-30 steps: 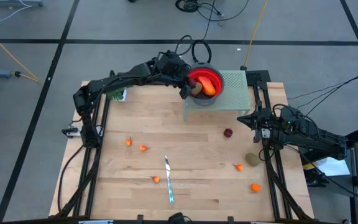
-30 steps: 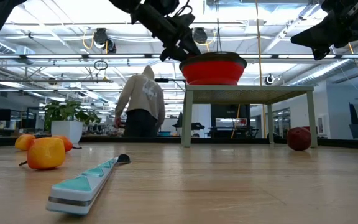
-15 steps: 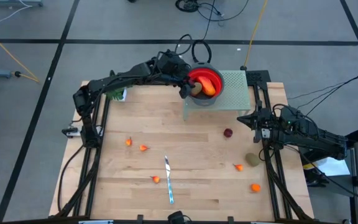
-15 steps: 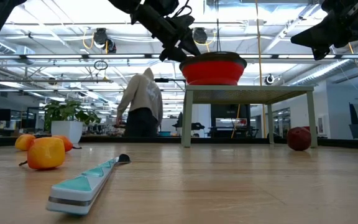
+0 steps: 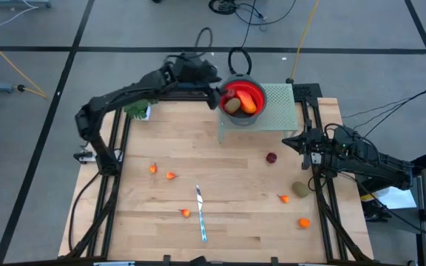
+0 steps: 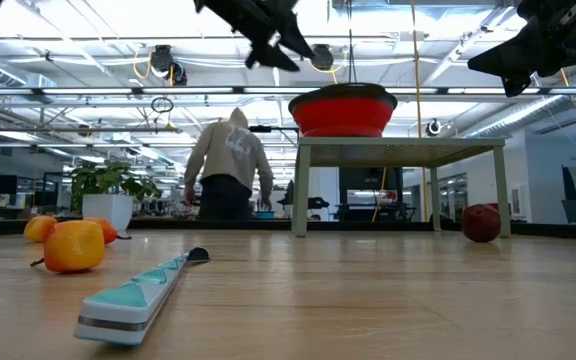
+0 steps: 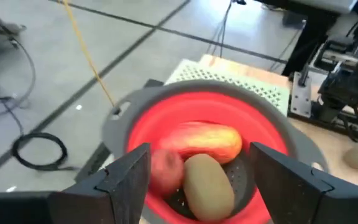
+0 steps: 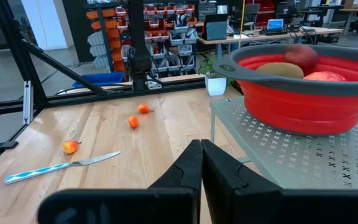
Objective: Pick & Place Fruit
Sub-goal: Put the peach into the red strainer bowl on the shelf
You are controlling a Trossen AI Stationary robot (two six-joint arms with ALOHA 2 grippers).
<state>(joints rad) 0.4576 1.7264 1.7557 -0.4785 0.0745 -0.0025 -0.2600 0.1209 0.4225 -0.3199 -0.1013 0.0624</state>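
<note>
A red bowl [image 5: 241,100] with a grey rim stands on a pale perforated stand [image 5: 278,103] at the table's far side. In it lie a long orange-red piece [image 7: 207,142], a kiwi-like oval [image 7: 209,183] and a dark red ball [image 7: 166,171]. My left gripper [image 7: 199,149] hangs open above the bowl's left rim [image 5: 214,83] and touches nothing. On the table rest a dark red ball [image 5: 271,157], an olive oval [image 5: 300,190] and several orange bits [image 5: 171,176]. My right gripper [image 8: 201,155] waits shut at the table's right edge [image 5: 287,140].
A slim knife [image 5: 200,214] lies near the table's front middle. A green plant [image 5: 135,111] stands at the far left corner. Behind the table a person [image 6: 226,165] shows in the low view. The wood between the stand and the knife is bare.
My left gripper has risen from the bowl's rim and still hangs just over the rim's left side. The fruit in the bowl stays there. My right arm has kept still.
</note>
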